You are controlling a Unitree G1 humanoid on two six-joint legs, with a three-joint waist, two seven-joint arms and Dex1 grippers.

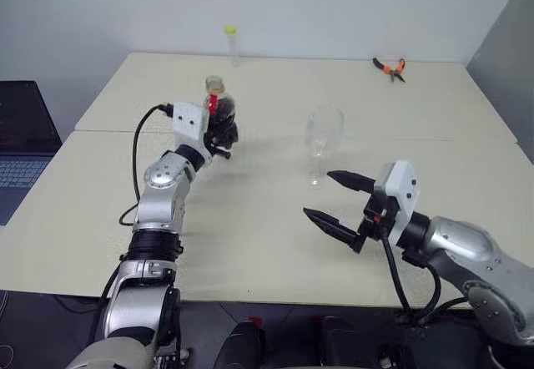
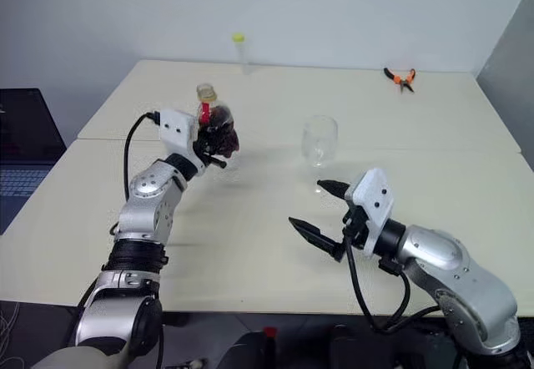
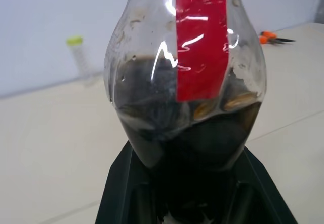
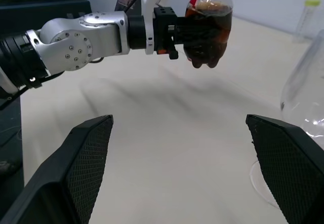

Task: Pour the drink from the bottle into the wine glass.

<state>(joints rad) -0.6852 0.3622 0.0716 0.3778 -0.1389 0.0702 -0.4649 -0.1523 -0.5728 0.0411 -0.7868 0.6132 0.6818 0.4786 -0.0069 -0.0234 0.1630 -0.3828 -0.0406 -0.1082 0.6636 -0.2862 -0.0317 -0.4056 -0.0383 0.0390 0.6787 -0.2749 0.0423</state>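
Left gripper (image 2: 219,142) pinches squat clear plastic bottle (image 2: 216,123), cola-dark drink (image 4: 205,36) inside; bottle clear of table. Right gripper (image 1: 338,199) spread, empty. Carry bottle upright toward 3 o'clock, over clear stemmed wine glass (image 1: 322,139), before you tilt.

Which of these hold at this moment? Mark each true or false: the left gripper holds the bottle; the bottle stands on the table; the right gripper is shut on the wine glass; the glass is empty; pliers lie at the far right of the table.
1. The left gripper holds the bottle. True.
2. The bottle stands on the table. False: it is lifted clear of it.
3. The right gripper is shut on the wine glass. False: it is open, near the glass.
4. The glass is empty. True.
5. Pliers lie at the far right. True.
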